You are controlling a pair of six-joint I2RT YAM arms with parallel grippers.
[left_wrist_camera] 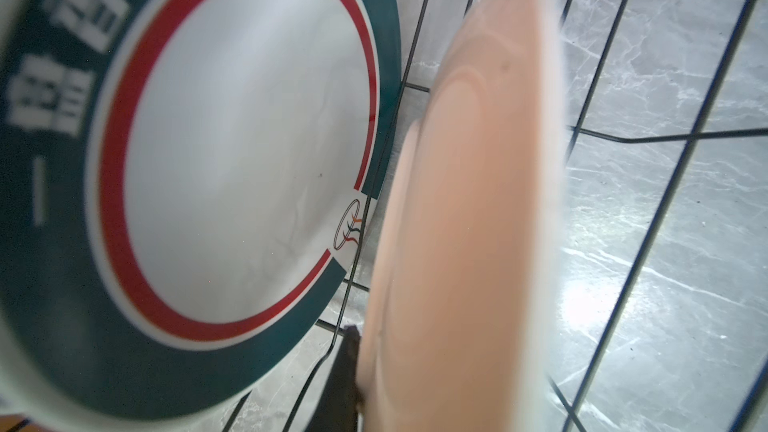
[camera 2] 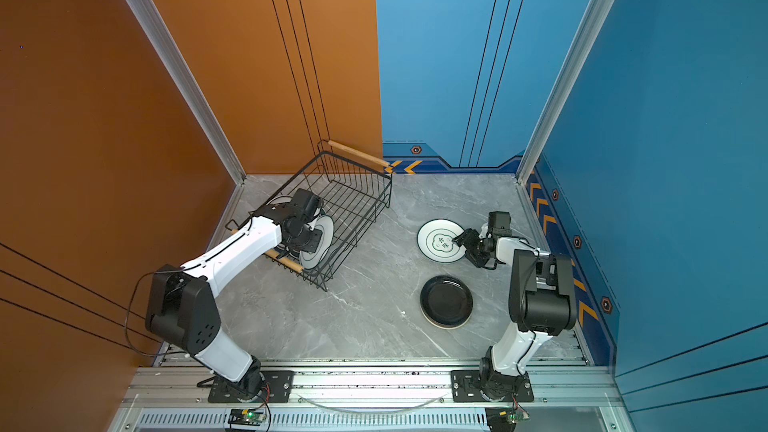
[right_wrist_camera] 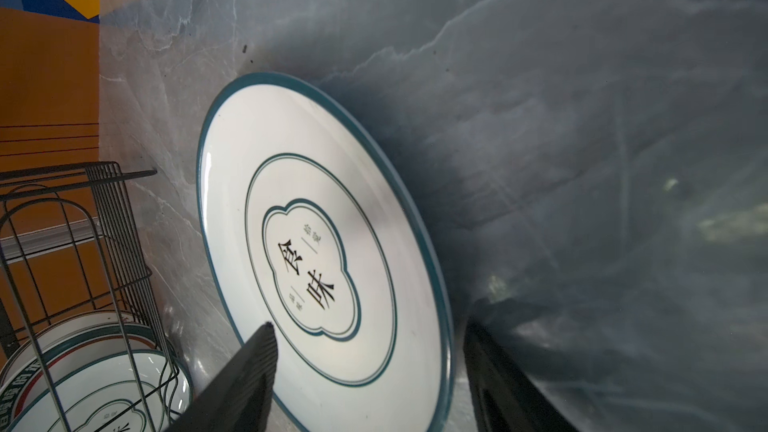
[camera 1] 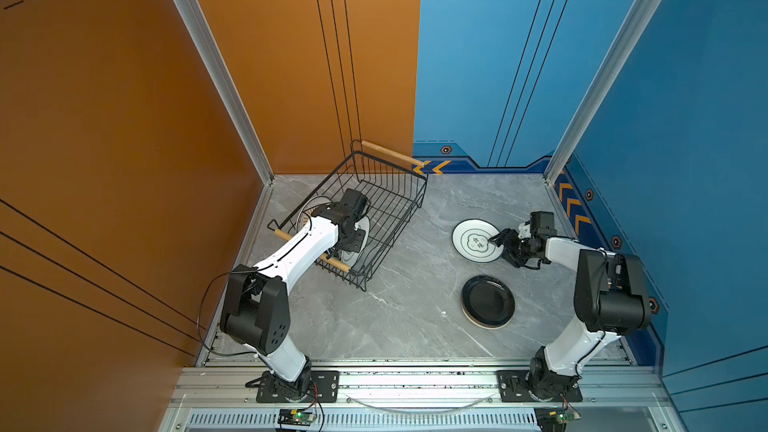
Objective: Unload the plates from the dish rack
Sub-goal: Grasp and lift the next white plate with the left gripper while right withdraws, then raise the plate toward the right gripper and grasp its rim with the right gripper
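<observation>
Straddling white plate's [camera 1: 467, 238] rim, right hand [camera 1: 498, 248] gapes; left hand [camera 2: 316, 245] clamps another white plate [left_wrist_camera: 469, 201] inside dish rack [camera 1: 390, 154].

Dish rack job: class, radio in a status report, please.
Left gripper shut on white round plate inside black wire dish rack. Right gripper open over white teal-rimmed plate flat on grey marble table. Black plates stacked nearby. Nothing seen blocking.

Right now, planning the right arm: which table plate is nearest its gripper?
The white green-rimmed plate; the right gripper straddles its edge, the black plate lies apart.
</observation>
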